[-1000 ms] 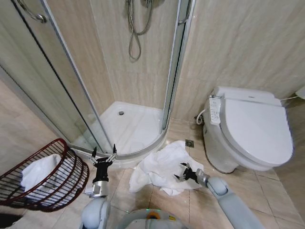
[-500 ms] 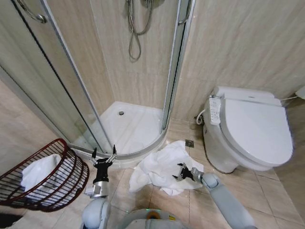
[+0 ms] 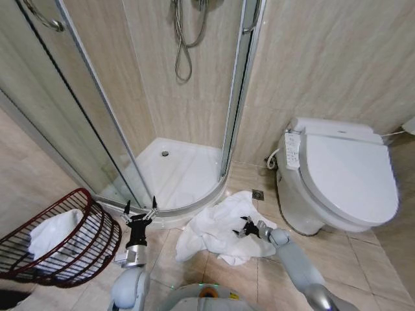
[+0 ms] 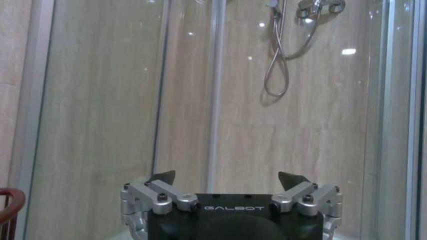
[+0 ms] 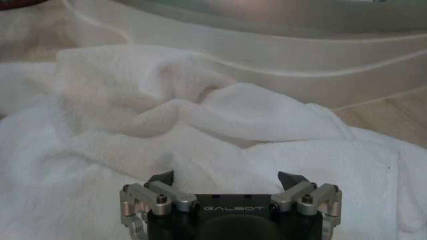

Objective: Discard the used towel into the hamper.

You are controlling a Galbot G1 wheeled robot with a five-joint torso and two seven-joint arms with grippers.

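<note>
White terry cloth is faced by the right gripper (image 5: 227,181), whose jaws are spread apart and held just over the folds of the used towel (image 3: 217,230); nothing is gripped. The pickup is judged to be the step in hand. For the next move, a raised fold must be taken between the jaws and closed on firmly, since loose cloth may slip or trail when lifted.

The towel is crumpled on the tiled floor (image 3: 266,275), between the curved edge of the shower tray (image 3: 185,172) and the base of the toilet (image 3: 337,175). The hamper (image 3: 61,236) is tipped on the floor at the robot's left, well apart from this towel, with a white cloth (image 3: 52,234) already in it.

The left gripper (image 3: 141,214) is held idle and open beside the hamper, facing the shower glass (image 4: 100,100).

Layout is given by the head view; fold detail under the jaws is given by the right wrist view.
</note>
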